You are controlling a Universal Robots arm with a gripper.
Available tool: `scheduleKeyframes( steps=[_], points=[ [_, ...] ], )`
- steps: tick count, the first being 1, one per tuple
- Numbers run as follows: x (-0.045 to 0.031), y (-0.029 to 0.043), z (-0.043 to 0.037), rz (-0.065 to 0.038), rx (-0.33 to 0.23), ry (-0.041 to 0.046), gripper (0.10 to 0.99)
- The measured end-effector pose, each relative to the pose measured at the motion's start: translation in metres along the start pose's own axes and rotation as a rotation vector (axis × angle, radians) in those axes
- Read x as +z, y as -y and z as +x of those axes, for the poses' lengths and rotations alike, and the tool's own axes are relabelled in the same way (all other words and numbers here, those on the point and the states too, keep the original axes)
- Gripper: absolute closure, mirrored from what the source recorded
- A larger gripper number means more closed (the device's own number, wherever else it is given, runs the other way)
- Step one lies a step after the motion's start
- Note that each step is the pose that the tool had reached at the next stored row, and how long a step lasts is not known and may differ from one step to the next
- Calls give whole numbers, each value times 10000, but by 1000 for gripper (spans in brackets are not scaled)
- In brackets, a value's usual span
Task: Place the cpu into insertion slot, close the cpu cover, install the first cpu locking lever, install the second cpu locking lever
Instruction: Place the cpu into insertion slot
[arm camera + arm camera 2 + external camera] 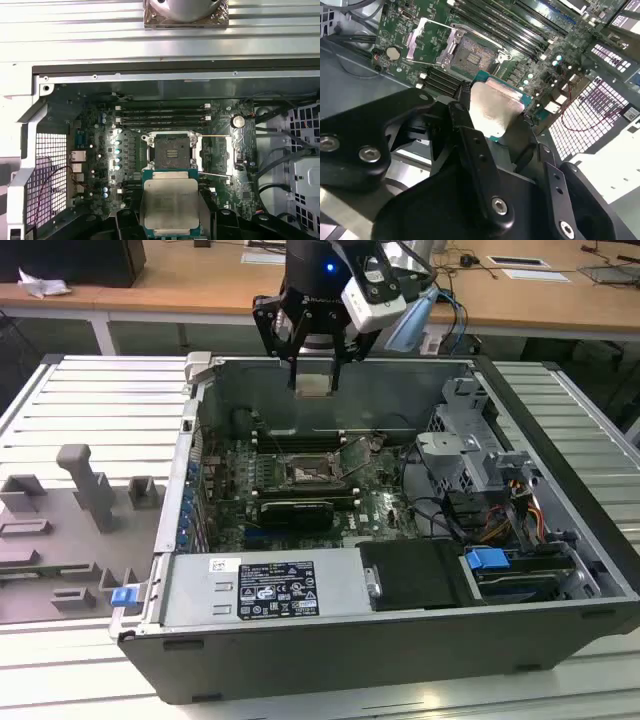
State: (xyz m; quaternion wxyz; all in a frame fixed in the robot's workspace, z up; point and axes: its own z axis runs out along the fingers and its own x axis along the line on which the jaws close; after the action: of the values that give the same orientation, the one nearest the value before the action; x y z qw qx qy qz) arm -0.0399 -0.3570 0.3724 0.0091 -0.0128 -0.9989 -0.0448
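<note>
My gripper (314,378) hangs above the motherboard in the open computer case (330,635), shut on the cpu (314,384), a flat square chip with a pale metal face. In both wrist views the cpu (492,106) (170,204) sits between the black fingers (469,131). Below on the motherboard lies the insertion slot (171,151) (472,55) (305,473), its dark socket bare. The cpu cover (427,41) (216,152) is flipped open beside the socket. Two thin locking levers (216,135) (215,174) stand raised along the cover.
Long memory slots (162,116) run behind the socket, and a long black card (295,512) lies in front of it. A metal drive cage (465,445) and cables fill the exterior view's right side. A grey fixture (85,490) stands outside the case at left.
</note>
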Motion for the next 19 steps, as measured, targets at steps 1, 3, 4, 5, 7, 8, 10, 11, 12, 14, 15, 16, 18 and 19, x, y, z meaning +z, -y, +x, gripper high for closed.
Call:
scheduleKeyframes(
  steps=[1, 3, 4, 5, 7, 8, 10, 11, 12, 14, 15, 16, 18, 19],
  points=[
    [1, 0, 0, -7, 496, 44, 561],
    [21, 2, -1, -16, 916, 82, 561],
    [27, 3, -1, -17, 917, 83, 561],
    [33, 4, -1, -15, 918, 82, 561],
    [40, 5, -1, -9, 970, 87, 561],
    [41, 5, -1, -10, 1029, 92, 561],
    [43, 5, -1, -15, 1168, 105, 561],
    [44, 5, -1, -16, 1253, 112, 561],
    [44, 5, -1, -17, 1334, 120, 561],
    [45, 5, -1, -21, 1511, 135, 561],
    [46, 5, -1, -22, 1589, 142, 561],
    [47, 5, -1, -24, 1687, 151, 561],
    [48, 5, -1, -29, 1895, 170, 561],
    [48, 5, -1, -30, 1960, 175, 561]
  ],
)
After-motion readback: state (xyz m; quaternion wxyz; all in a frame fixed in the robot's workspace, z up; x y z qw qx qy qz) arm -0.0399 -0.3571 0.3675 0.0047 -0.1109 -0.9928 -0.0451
